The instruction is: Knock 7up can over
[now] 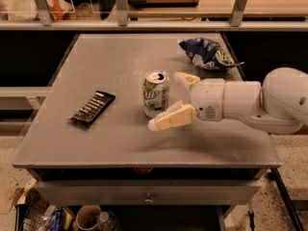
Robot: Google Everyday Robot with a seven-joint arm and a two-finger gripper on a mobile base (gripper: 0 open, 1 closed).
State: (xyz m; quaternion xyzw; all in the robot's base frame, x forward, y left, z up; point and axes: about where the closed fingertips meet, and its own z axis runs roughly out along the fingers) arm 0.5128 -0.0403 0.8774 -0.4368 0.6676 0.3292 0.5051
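The 7up can (156, 93) stands upright near the middle of the grey table (120, 143), white and green with a silver top. My gripper (168, 100) reaches in from the right on a white arm and is open. One cream finger (171, 119) lies just in front of the can at its right base. The other finger (185, 79) is behind and to the right of the can. The can sits at the mouth of the open fingers, very close to them.
A dark blue and white chip bag (207, 53) lies at the back right of the table. A flat black bar with white lettering (93, 107) lies at the left. Shelving runs behind the table; bins stand under its front edge.
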